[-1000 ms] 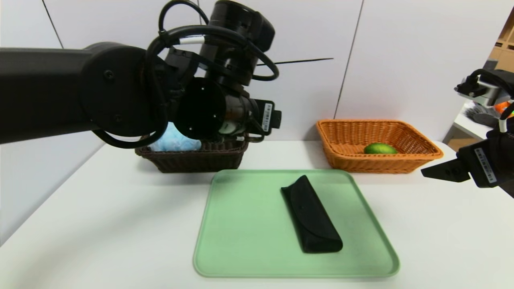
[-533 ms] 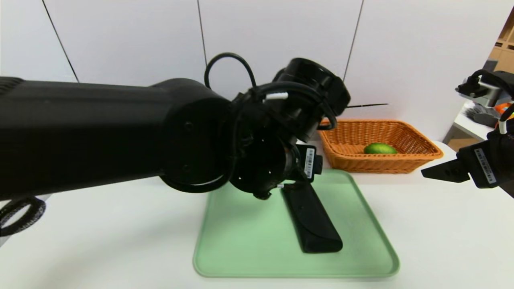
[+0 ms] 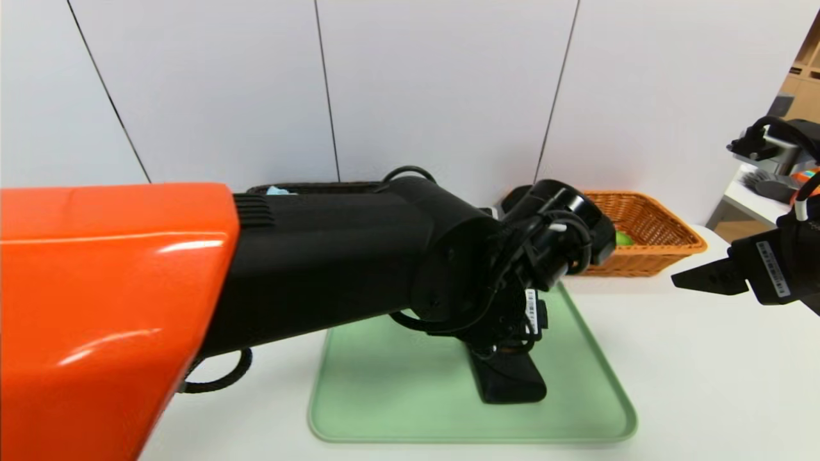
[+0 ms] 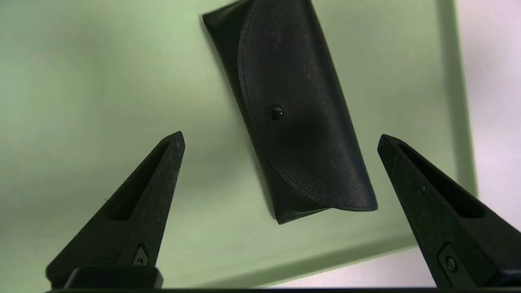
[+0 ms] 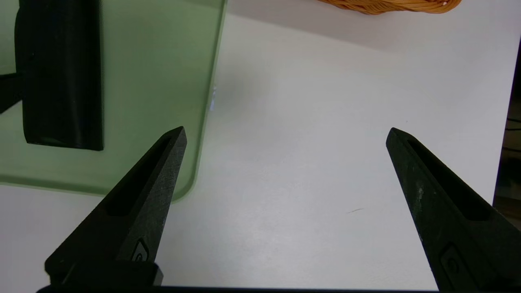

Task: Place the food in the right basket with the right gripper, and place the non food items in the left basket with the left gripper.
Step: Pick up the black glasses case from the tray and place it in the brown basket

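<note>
In the head view your left arm fills the near side and reaches across to the green tray (image 3: 596, 410), its wrist hanging right over the glasses case (image 3: 512, 384), of which only the near end shows at about 6 o'clock of the wrist. The left basket (image 3: 320, 187) peeks over the arm at 11 o'clock with a scrap of the blue pouf (image 3: 277, 190) in it, and the right basket (image 3: 653, 234) sits at 2 o'clock with a sliver of the lime (image 3: 620, 239) inside, so I judge the case the last thing to sort. The right pincer (image 3: 680, 279) is parked at 3 o'clock above the bare worktop (image 3: 705, 384), well apart from the tray. In the left wrist view the left pincer (image 4: 281, 140) is spread wide and empty, above the case (image 4: 293, 110), which lies flat on the tray and runs lengthwise between the tips — come down straddling its narrow width near the snap and close across it, not along it. The tray's raised lip is close beyond one tip, so keep that tip inside it. In the right wrist view the right pincer (image 5: 287, 134) is likewise spread and empty over open worktop, beside the tray's corner (image 5: 195, 179) — leave it there.
</note>
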Controlling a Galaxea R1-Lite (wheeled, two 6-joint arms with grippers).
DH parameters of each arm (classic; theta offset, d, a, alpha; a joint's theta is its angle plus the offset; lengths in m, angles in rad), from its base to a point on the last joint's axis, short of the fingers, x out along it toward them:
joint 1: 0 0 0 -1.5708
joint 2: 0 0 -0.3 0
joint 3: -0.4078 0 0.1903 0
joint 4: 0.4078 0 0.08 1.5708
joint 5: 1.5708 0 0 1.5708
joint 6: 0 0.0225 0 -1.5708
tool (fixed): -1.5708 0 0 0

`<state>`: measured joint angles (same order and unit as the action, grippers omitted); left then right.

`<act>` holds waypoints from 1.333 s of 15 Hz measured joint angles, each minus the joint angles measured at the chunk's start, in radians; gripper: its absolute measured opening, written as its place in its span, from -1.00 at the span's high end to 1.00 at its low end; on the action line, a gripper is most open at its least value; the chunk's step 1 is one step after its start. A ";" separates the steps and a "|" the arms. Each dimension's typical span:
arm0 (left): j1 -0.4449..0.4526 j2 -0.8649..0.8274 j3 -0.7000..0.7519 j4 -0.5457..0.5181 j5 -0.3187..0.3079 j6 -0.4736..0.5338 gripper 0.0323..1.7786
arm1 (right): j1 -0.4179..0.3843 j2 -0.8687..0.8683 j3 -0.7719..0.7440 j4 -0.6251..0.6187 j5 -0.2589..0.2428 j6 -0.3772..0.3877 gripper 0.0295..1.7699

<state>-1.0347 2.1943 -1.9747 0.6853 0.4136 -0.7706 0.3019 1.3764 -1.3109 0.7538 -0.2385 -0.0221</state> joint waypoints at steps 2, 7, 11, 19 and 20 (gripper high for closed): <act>-0.005 0.029 -0.003 0.000 0.001 -0.016 -0.90 | 0.003 0.001 0.004 0.000 0.000 -0.001 -0.91; -0.007 0.065 -0.004 -0.002 -0.003 -0.074 -0.90 | 0.002 -0.002 0.008 0.001 -0.004 -0.002 -0.91; -0.007 0.077 -0.010 -0.018 -0.001 -0.077 -0.90 | 0.000 -0.005 0.010 0.001 -0.004 -0.001 -0.91; -0.004 0.107 -0.012 -0.068 0.008 -0.042 -0.90 | -0.007 -0.024 0.050 0.000 -0.001 -0.007 -0.91; -0.004 0.111 -0.012 -0.068 0.009 -0.041 -0.90 | -0.007 -0.029 0.057 0.000 0.000 -0.006 -0.91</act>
<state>-1.0385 2.3053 -1.9868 0.6170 0.4228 -0.8119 0.2947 1.3479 -1.2536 0.7534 -0.2385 -0.0283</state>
